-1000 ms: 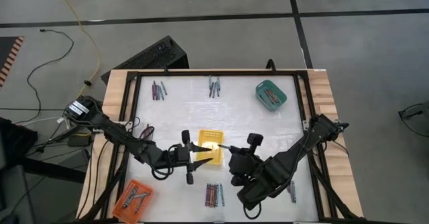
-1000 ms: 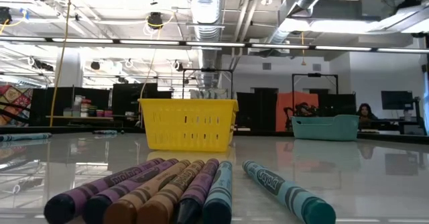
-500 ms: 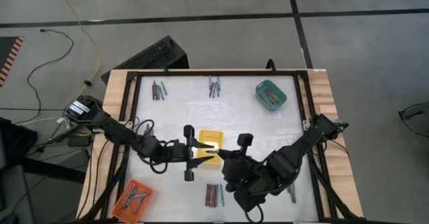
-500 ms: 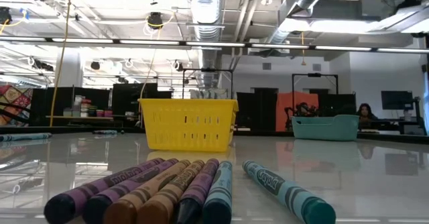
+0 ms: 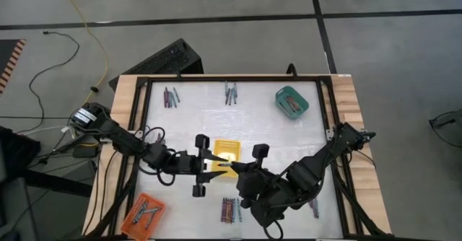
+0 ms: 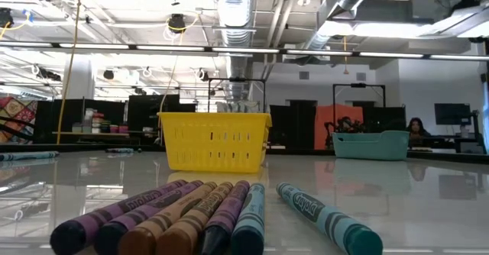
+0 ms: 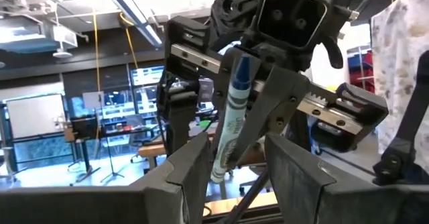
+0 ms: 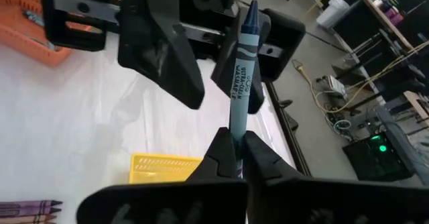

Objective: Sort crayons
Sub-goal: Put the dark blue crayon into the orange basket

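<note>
White counter (image 5: 188,118) inside a black frame on a wooden bench, concrete floor around it; landmark is the yellow tray (image 5: 225,152) mid-counter. Right gripper (image 8: 234,145) is clamped on the butt end of a blue crayon (image 8: 240,76), holding it point-out above the yellow tray, so its free length is offered to the other arm. Left gripper (image 5: 214,164) faces it from the tray's left side, fingers (image 7: 191,170) apart and bracketing the crayon's tip half, not pinching yet: looks like a hand-over for a regrip or re-aim, judging by the pose. Loose crayons (image 5: 229,209) lie in a row nearer the front edge than the yellow tray, more crayon bunches (image 5: 231,92) lie beyond it. Teal tray (image 5: 291,102) sits far-right of the yellow tray, orange tray (image 5: 144,213) front-left, both already holding some sticks
</note>
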Controlling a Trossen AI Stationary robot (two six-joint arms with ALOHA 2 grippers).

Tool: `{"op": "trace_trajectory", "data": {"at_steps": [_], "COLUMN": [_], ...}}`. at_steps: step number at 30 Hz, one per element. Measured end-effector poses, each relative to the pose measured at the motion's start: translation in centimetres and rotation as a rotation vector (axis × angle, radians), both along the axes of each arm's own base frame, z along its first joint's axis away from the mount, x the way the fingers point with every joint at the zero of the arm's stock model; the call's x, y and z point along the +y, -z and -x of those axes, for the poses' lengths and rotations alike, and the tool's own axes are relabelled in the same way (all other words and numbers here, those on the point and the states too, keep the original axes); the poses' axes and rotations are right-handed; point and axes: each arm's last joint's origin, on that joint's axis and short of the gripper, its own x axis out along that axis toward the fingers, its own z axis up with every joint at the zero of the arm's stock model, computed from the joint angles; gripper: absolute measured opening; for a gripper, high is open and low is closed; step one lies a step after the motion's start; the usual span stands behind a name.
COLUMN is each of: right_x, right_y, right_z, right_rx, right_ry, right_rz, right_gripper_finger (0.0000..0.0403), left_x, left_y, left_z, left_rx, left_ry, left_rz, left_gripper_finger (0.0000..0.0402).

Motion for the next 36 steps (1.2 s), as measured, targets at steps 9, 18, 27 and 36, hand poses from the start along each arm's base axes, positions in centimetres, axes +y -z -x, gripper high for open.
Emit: {"op": "trace_trajectory", "data": {"at_steps": [9, 18, 27, 36], "right_x": [-0.31, -0.40, -0.32, -0.32], "right_y": [-0.37, -0.41, -0.41, -0.40], "right_z": [-0.80, -0.95, -0.89, -0.91], "right_rx": [-0.013, -0.008, -0.008, -0.010], "right_ry": [-0.027, -0.036, -0.039, -0.038], "right_rz": [-0.014, -0.010, -0.010, -0.014], "right_gripper_finger": [0.0000, 0.0000, 0.0000, 0.0000], "left_x": [-0.19, -0.20, -0.21, -0.23], "left_y": [-1.12, -0.93, -0.83, -0.70], "left_z": [-0.53, -0.63, -0.67, -0.72], "left_rx": [-0.007, 0.016, 0.028, 0.043], "left_ry": [-0.005, -0.015, -0.022, -0.025], "left_rz": [-0.017, -0.028, -0.039, -0.048], "left_gripper_finger": [0.0135, 0.0124, 0.0051, 0.0027]}}
